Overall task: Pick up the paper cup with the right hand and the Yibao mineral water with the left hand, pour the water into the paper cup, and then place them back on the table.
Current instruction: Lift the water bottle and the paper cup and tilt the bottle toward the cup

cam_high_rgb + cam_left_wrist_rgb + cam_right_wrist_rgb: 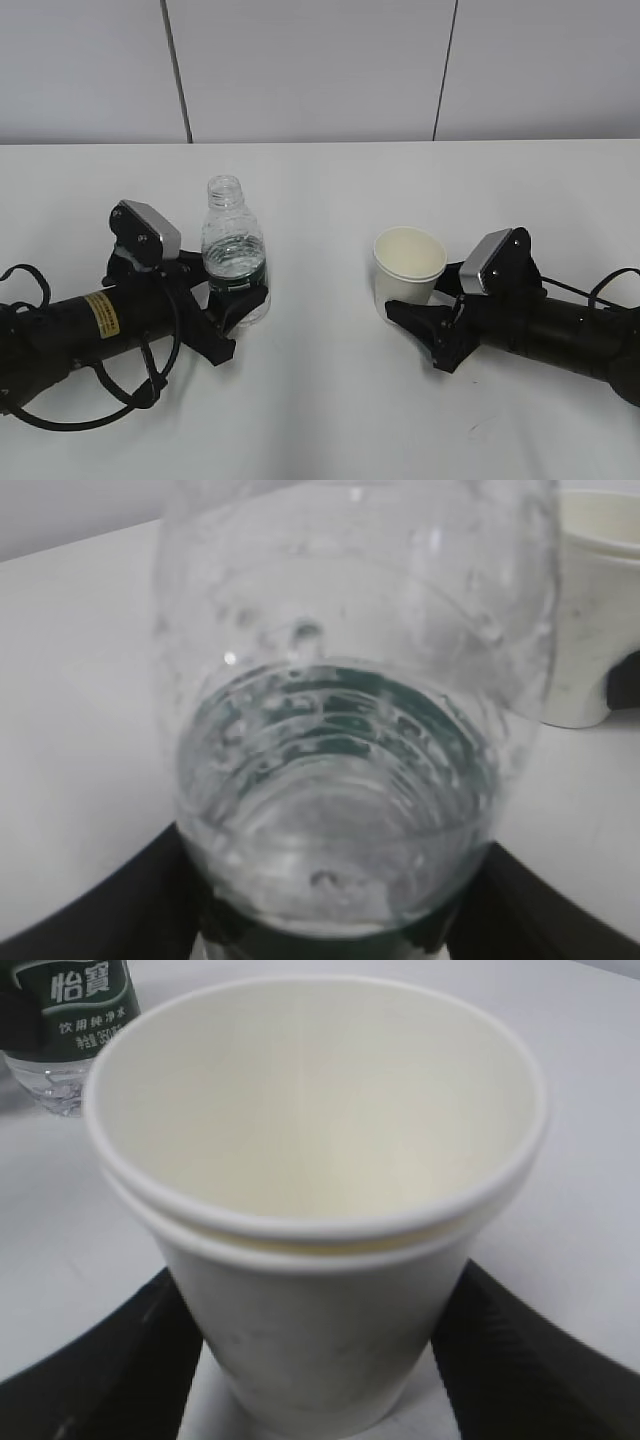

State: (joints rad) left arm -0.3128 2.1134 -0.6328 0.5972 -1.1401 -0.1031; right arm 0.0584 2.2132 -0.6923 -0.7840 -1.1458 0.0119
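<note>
Left end effector (243, 303) had closed its fingers around the Yibao mineral water (234, 252); my right end effector (412, 308) flanked the paper cup (408, 268), contact unclear, both upright on the counter (330, 400).

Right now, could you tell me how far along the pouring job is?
Early stage. The bottle and cup stand upright on the table, cup empty. Each sits between the fingers of an end effector, left and right; whether they grip yet is unclear. Lifting, pouring and setting down remain.
</note>
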